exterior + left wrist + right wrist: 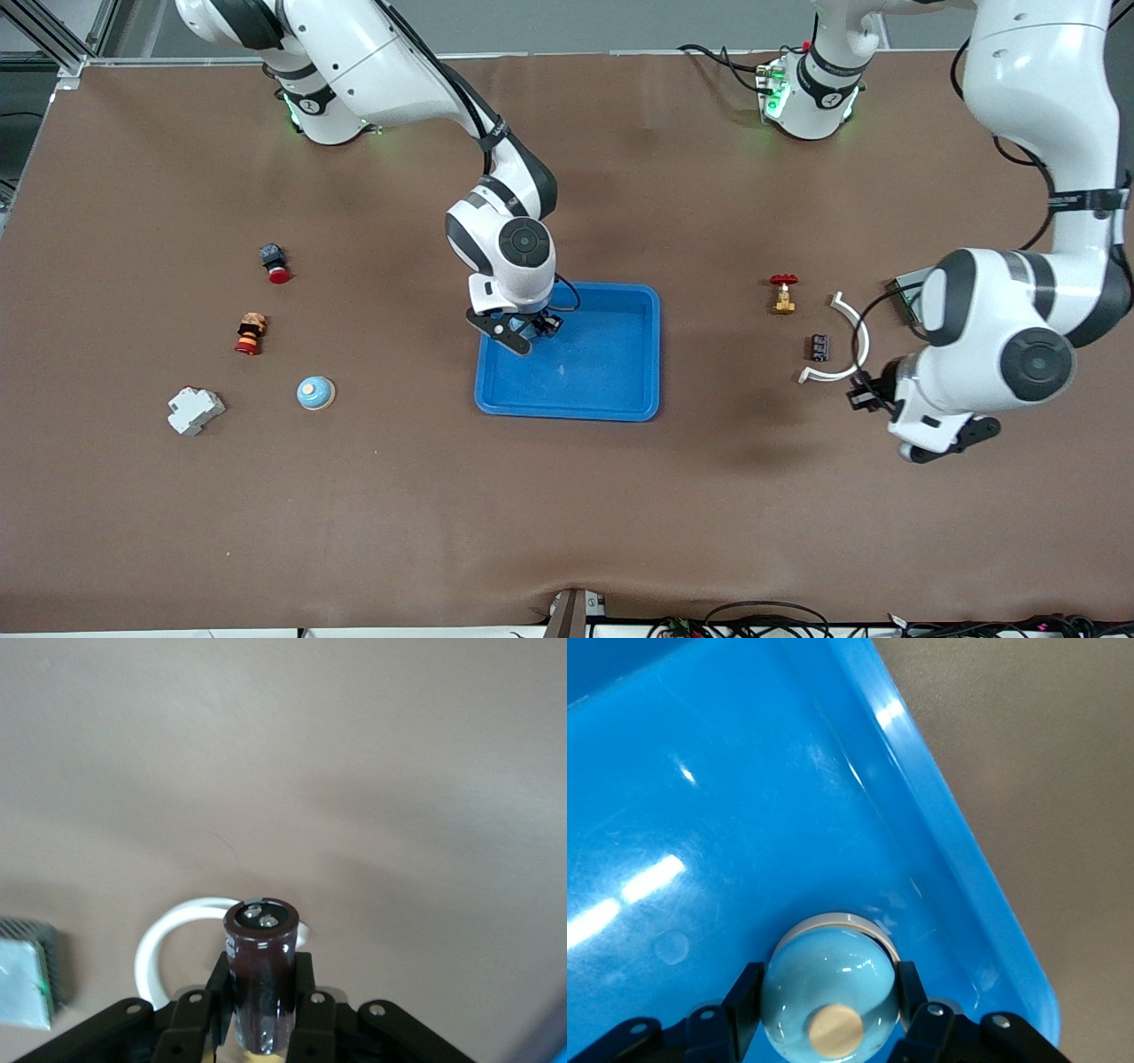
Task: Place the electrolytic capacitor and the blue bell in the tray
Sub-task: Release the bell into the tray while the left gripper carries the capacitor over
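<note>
- The blue tray [611,372] is seen at the middle of the table [567,514]; in the front view its visible floor is bare, and the corner nearest the right arm's base is covered by that arm's wrist.
- A blue bell [830,988] is gripped between the fingers of the right gripper [828,1014], held over the tray's floor close to its raised rim [957,868]; contact with the floor cannot be told.
- A second blue bell [315,392] is seen on the table toward the right arm's end, outside the tray, beside a white block [196,410].
- A dark brown electrolytic capacitor [260,970] is clamped upright between the fingers of the left gripper [259,1014], over bare table near a white curved band [164,943], well apart from the tray.
- Another small dark capacitor [820,347] lies inside the arc of the band, near a red-handled valve [783,294].
- Two red-tipped parts [275,263] are seen toward the right arm's end.
</note>
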